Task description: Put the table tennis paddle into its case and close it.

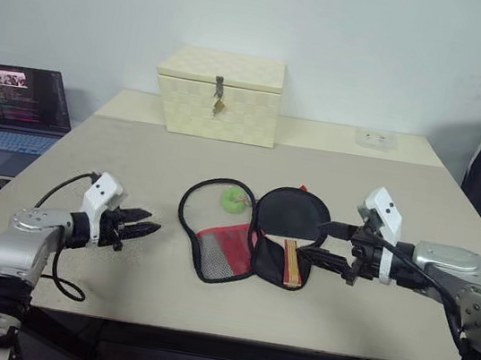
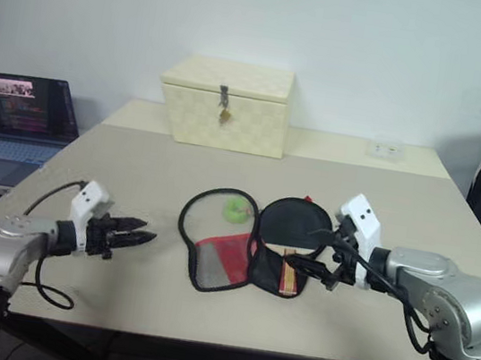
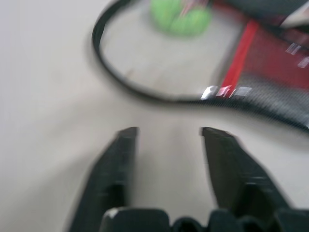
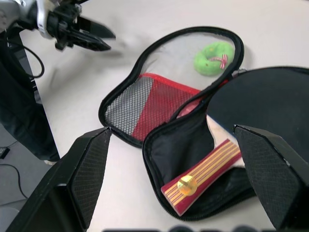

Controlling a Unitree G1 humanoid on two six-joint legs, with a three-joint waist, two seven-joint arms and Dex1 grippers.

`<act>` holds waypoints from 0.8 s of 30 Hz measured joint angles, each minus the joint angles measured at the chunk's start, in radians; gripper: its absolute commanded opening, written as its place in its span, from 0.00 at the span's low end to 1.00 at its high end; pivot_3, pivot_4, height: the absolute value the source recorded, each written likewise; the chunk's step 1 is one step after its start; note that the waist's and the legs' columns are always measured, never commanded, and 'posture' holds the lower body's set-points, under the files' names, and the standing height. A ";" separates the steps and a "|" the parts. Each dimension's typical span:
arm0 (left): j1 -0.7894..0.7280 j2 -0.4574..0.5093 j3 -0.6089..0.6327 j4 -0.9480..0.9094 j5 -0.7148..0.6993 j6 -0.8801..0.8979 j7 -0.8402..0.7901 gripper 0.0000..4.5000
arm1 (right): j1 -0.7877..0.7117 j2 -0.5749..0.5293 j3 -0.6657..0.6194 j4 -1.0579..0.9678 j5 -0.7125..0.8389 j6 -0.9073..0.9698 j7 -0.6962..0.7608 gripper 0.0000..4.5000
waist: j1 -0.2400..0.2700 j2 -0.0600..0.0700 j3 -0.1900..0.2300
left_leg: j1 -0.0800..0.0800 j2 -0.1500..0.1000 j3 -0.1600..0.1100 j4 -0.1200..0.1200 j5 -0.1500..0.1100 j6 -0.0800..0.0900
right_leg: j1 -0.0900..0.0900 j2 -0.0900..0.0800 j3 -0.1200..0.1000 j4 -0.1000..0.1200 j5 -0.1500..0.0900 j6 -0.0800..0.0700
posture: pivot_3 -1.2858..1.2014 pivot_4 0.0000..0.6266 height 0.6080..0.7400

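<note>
Paddle (image 1: pixel 289 219) on beige table (image 1: pixel 133 173)

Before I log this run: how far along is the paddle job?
Done: the table tennis paddle lies in one half of the case. In hand: nothing; the right gripper hangs open by the handle, the left gripper is beside the other half. Left: fold the flap over and zip it.

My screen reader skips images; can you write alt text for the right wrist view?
The table tennis paddle lies inside the open case, striped handle sticking out. The right gripper hangs over it, fingers spread wide.
</note>
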 measured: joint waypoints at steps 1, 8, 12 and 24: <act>-0.014 -0.016 -0.006 0.021 0.010 -0.009 0.004 0.12 | 0.001 -0.001 0.001 0.000 0.000 -0.004 0.000 0.99 | 0.002 0.000 0.000 | 0.000 0.000 0.000 0.000 0.000 0.000 | 0.000 0.000 0.000 0.000 0.000 0.000 | 0.52 0.24 1.00; -0.103 -0.136 -0.050 0.118 0.045 -0.101 -0.005 0.01 | 0.022 -0.004 0.031 -0.007 0.004 -0.021 -0.001 0.99 | 0.015 0.000 0.000 | -0.001 0.000 0.000 0.001 0.000 0.000 | 0.000 0.000 -0.001 0.000 0.000 0.000 | 0.52 0.24 1.00; -0.139 -0.173 -0.087 0.153 0.070 -0.125 -0.014 0.01 | 0.024 -0.008 0.036 -0.017 0.012 -0.026 -0.001 0.99 | 0.015 0.000 0.000 | -0.001 0.000 0.000 0.001 0.000 0.000 | 0.000 0.000 -0.001 0.000 0.000 0.000 | 0.52 0.24 1.00; -0.215 -0.260 -0.107 0.105 0.074 -0.119 -0.069 0.01 | 0.055 -0.042 0.033 -0.026 0.023 -0.040 -0.010 0.99 | 0.016 0.000 0.000 | -0.002 -0.001 -0.001 0.002 0.000 0.000 | 0.000 0.001 -0.002 0.000 0.000 0.000 | 0.52 0.24 1.00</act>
